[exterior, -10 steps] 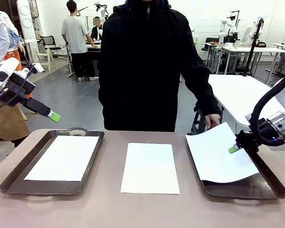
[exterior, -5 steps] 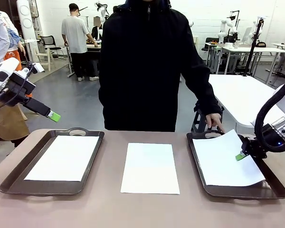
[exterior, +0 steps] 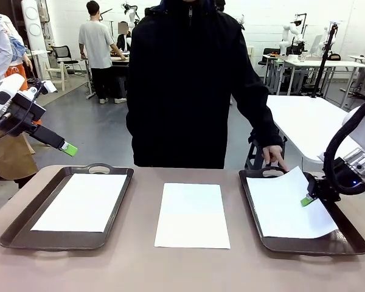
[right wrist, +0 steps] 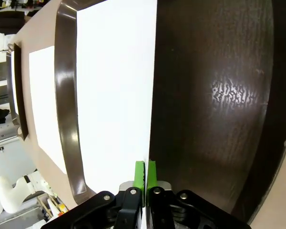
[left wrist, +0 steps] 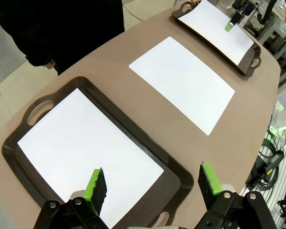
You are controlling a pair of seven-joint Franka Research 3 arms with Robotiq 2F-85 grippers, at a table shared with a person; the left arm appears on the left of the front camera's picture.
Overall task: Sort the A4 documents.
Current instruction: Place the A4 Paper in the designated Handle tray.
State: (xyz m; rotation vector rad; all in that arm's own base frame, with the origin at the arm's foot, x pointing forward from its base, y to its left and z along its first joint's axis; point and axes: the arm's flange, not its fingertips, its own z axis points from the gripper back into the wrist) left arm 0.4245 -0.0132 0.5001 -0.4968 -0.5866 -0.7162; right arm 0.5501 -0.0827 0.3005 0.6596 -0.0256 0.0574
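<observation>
White sheet (exterior: 286, 210) laid in right tray (exterior: 353, 238); right gripper (exterior: 306, 201) pinches its edge; left gripper (left wrist: 152, 172) gapes empty. Next: release, retreat.

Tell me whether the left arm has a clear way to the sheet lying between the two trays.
Probably yes. The left gripper hangs open, raised near the left tray, and the middle sheet lies flat on the table with nothing on or over it.
</observation>
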